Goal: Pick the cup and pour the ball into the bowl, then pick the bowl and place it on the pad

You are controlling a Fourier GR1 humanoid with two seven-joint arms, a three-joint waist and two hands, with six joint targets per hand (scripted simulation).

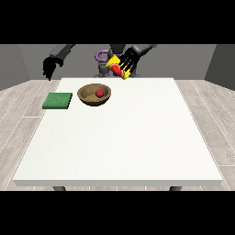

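On the white table [137, 137], bowl [95, 95] beside green pad [58, 101].

From where I stand, the robot's torso [111, 57] is mostly blocked by the raised hand at the view's right [127, 58] and the tilted cup [116, 68] it grips; the cup's inside cannot be made out; the fingers overlap the cup's yellow wall, hiding part of it; the hand at the view's left [48, 68] hangs too small to tell how its fingers lie; the table [137, 137] hides its own legs save two dark stubs under the near edge.
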